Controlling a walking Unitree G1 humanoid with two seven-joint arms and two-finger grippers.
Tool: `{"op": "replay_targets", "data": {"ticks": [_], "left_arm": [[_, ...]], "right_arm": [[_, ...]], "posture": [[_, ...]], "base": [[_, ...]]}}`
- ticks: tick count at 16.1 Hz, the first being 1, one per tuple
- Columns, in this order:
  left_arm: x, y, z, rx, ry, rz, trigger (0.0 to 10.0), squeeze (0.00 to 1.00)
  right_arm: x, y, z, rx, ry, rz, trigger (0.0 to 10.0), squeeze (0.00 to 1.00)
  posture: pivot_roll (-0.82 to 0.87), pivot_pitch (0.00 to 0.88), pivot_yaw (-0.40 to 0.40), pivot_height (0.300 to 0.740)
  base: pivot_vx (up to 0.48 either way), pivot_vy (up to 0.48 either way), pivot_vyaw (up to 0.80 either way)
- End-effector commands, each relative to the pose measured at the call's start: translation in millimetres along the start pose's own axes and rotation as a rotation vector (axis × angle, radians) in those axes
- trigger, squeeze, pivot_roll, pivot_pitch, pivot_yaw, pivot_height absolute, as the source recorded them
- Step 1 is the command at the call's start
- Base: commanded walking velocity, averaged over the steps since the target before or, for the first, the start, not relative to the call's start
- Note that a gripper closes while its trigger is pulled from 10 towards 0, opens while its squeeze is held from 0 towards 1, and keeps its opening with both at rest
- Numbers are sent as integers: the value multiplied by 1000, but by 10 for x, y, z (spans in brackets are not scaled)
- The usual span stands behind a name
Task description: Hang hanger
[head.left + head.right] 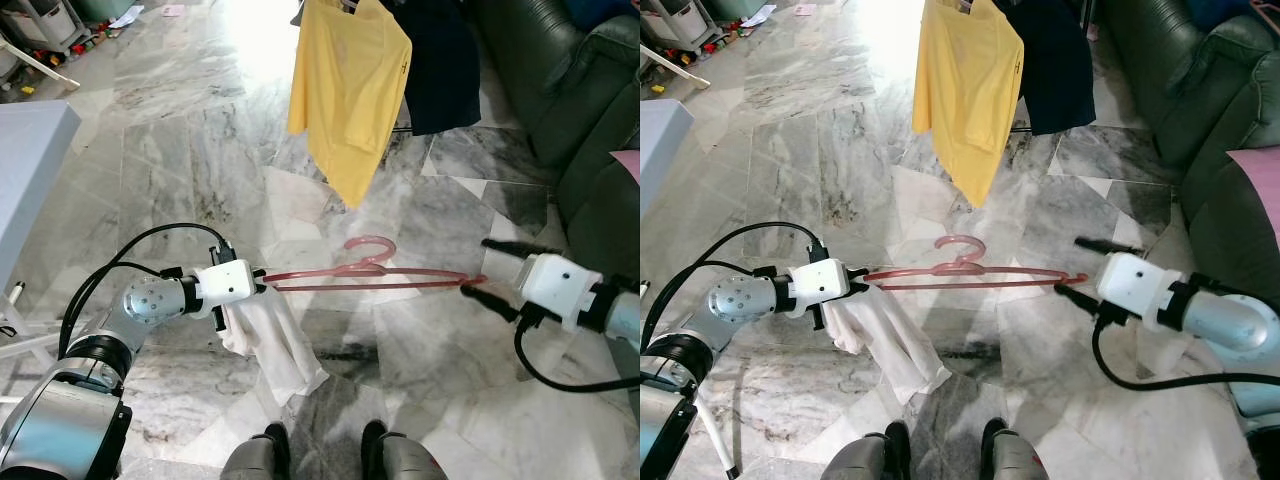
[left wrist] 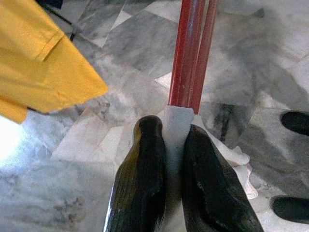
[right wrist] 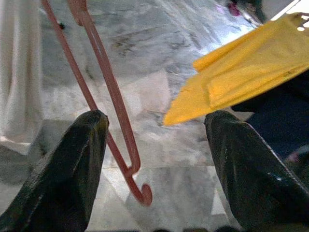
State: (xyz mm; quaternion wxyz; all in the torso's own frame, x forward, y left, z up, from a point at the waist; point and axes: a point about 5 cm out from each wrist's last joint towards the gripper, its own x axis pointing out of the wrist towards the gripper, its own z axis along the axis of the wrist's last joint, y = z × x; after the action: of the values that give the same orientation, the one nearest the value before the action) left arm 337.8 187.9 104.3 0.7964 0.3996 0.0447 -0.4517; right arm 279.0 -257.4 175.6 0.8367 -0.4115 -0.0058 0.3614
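A pink-red hanger [image 1: 370, 275] hangs level above the marble floor, its hook turned away from me. My left gripper [image 1: 262, 283] is shut on the hanger's left end, where a white cloth [image 1: 275, 340] is draped and hangs down. The left wrist view shows the fingers [image 2: 145, 159] pinching the cloth-covered end [image 2: 176, 121] of the hanger [image 2: 188, 53]. My right gripper [image 1: 492, 272] stands open at the hanger's right end. In the right wrist view that curled end [image 3: 140, 191] lies between the spread fingers [image 3: 72, 159], touching neither.
A yellow shirt [image 1: 345, 80] and a dark garment [image 1: 440, 60] hang ahead, above the floor. A dark green sofa [image 1: 570, 90] fills the right side. A pale table [image 1: 30, 170] stands at the left. My feet [image 1: 265, 450] are below the hanger.
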Motion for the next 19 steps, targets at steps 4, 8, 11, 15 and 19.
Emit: {"op": "replay_targets", "data": {"ticks": [4,8,11,15,19], "left_arm": [[-141,59,-222,-259,45,251,0,0],[-56,-36,-212,-454,-59,389,0,0],[97,60,37,-513,-231,475,0,0],[280,7,265,-566,-353,526,0,0],[381,-621,-44,-787,-163,606,0,0]], "right_arm": [[87,-28,-37,28,14,-216,10000,1000],[240,150,-34,158,-8,-337,10000,1000],[401,362,-102,296,21,-439,10000,1000],[542,623,-241,609,63,-623,10000,1000],[799,1177,-352,857,168,-667,10000,298]], "posture": [[-209,232,87,740],[-201,229,73,740],[-183,232,51,740],[-181,237,48,740],[-165,198,7,740]], "base": [[0,0,0],[0,0,0],[0,0,0],[0,0,0],[0,0,0]]}}
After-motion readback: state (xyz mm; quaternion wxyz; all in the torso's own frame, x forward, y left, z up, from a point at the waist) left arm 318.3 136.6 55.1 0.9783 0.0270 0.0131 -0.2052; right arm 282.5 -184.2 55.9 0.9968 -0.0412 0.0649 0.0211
